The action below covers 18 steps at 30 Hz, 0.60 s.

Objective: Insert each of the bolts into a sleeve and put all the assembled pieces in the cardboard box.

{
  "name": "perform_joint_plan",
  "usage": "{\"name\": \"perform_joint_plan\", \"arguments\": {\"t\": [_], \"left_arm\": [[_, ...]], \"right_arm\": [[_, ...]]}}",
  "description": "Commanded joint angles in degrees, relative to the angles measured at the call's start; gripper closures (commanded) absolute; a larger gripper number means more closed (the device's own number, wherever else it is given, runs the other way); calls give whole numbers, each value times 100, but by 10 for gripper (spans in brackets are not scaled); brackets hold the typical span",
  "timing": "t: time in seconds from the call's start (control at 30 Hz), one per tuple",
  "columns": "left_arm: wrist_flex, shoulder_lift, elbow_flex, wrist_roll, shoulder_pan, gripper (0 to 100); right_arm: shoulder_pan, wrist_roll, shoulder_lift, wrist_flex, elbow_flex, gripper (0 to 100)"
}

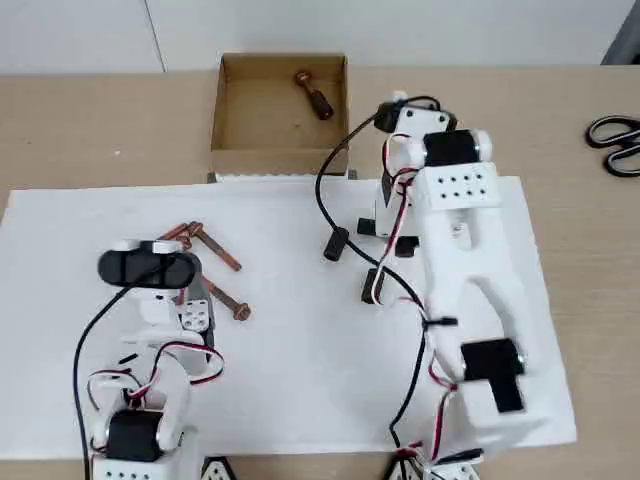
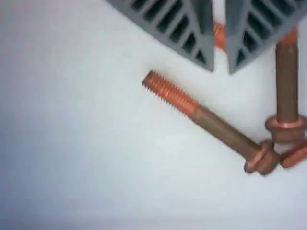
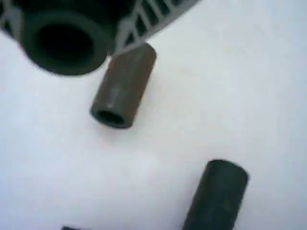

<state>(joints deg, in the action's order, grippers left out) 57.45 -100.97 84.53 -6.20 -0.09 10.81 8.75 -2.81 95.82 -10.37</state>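
In the left wrist view my left gripper (image 2: 219, 64) has its grey fingers (image 2: 189, 28) close together, holding nothing; a copper bolt (image 2: 218, 36) on the paper shows in the narrow gap. Three more bolts lie just beyond, the nearest (image 2: 206, 117) slanting across the paper. From above, that gripper (image 1: 203, 297) sits by the bolt cluster (image 1: 205, 245) at the left. My right gripper (image 3: 67, 48) is shut on a black sleeve (image 3: 62, 43), seen end-on. Two loose sleeves (image 3: 122, 86) (image 3: 216, 196) lie under it. The cardboard box (image 1: 215, 110) at the back holds one assembled piece (image 1: 313, 95).
A white paper sheet (image 1: 300, 380) covers the table's middle. Loose sleeves (image 1: 335, 243) (image 1: 370, 285) lie between the arms. Black cables (image 1: 322, 190) loop from the right arm across the box's front. Scissors (image 1: 615, 140) lie at the far right edge.
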Motion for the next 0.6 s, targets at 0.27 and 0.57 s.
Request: {"name": "perform_joint_plan", "arguments": {"t": [0.27,0.57], "left_arm": [[923,3033,-2993,343,-26,994],[2022,6681,-6149,-448,18,994]], "right_arm": [[-611,-220,1622,40,1319,996],[-1288,-220,1692,40,1785,996]]}}
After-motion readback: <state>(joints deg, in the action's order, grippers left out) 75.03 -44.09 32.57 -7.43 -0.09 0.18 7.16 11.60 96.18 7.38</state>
